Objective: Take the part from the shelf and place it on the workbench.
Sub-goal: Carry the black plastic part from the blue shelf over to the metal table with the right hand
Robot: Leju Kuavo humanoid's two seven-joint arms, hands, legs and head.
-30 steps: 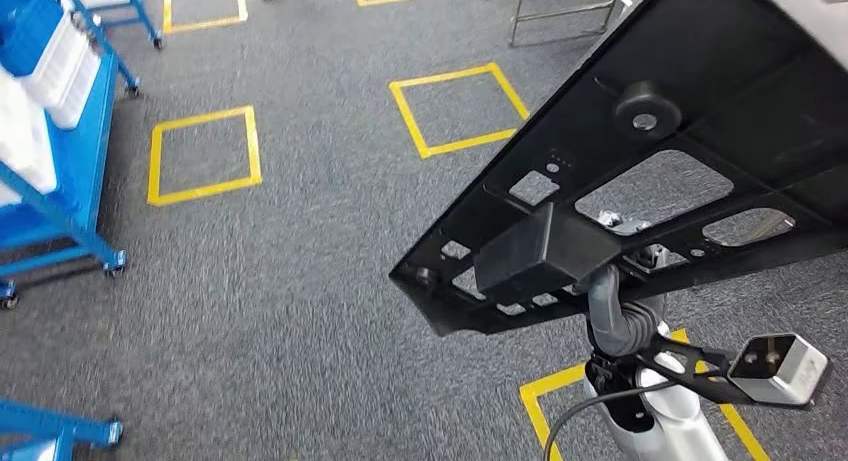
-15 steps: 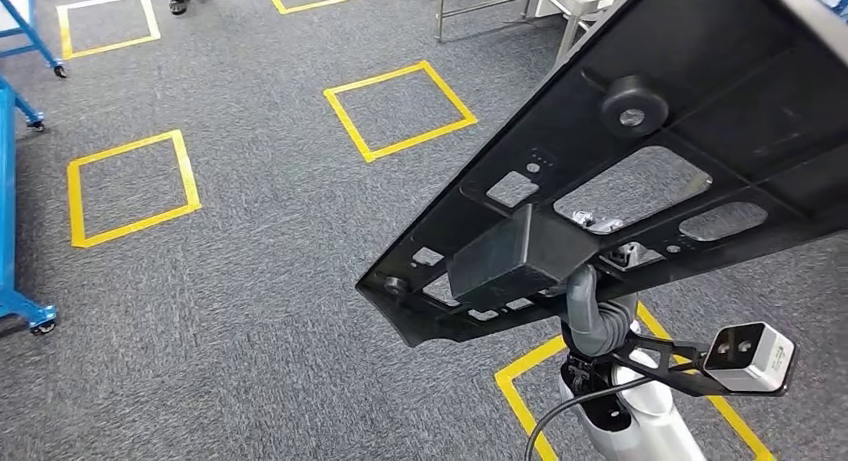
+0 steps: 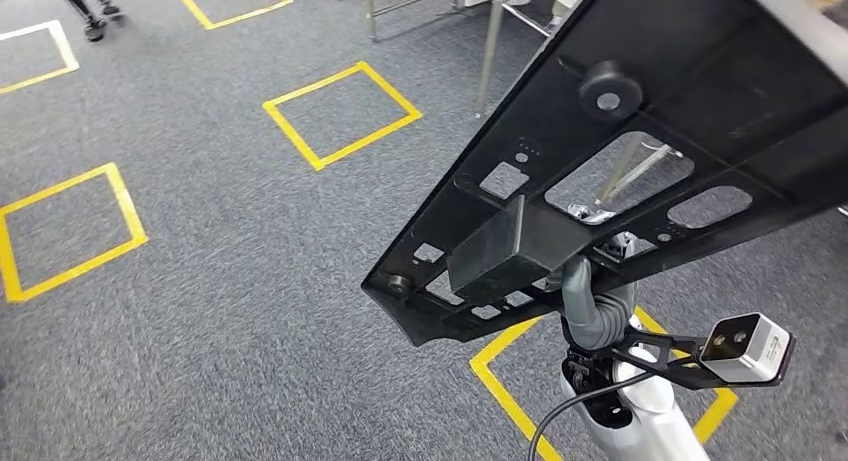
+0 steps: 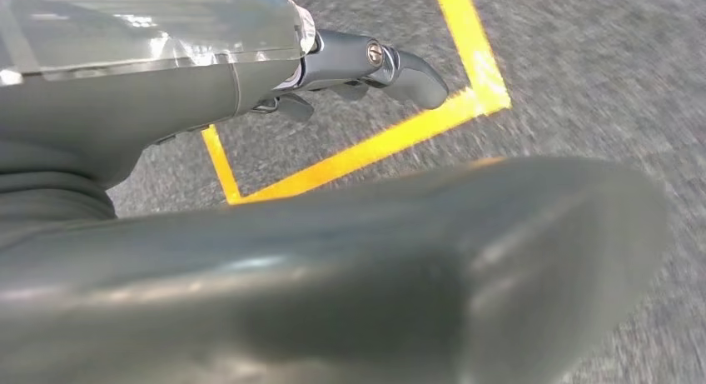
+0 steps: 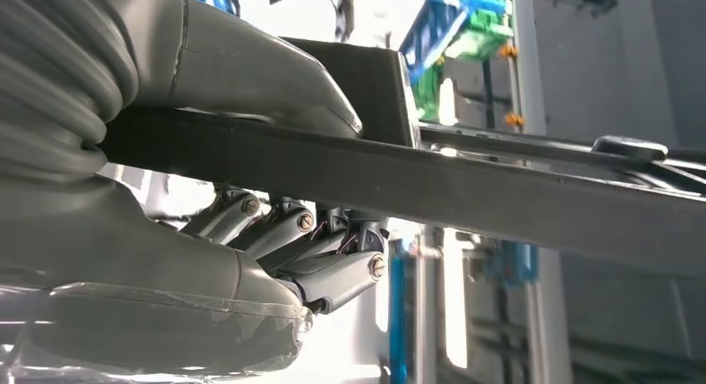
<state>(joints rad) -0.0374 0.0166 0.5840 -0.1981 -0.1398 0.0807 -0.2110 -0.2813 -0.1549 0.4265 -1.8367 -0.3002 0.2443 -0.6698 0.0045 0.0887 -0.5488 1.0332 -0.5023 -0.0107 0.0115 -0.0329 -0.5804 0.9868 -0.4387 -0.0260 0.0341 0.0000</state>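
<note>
Gripping the part (image 3: 640, 171) from below, the right hand (image 3: 592, 303) clamps its edge; the panel hides most of the fingers (image 5: 320, 259). Left hand (image 4: 250, 176) holds nothing, fingers apart, blurred over grey floor (image 3: 230, 261). Part's far end is cut off.

Grey speckled carpet floor (image 3: 230, 281) carries yellow taped square outlines (image 3: 340, 114). Metal table legs (image 3: 487, 56) stand at the far side, near a person's dark-shod feet (image 3: 90, 26).

No readable text, label, brand, number or sign appears on anything here.
</note>
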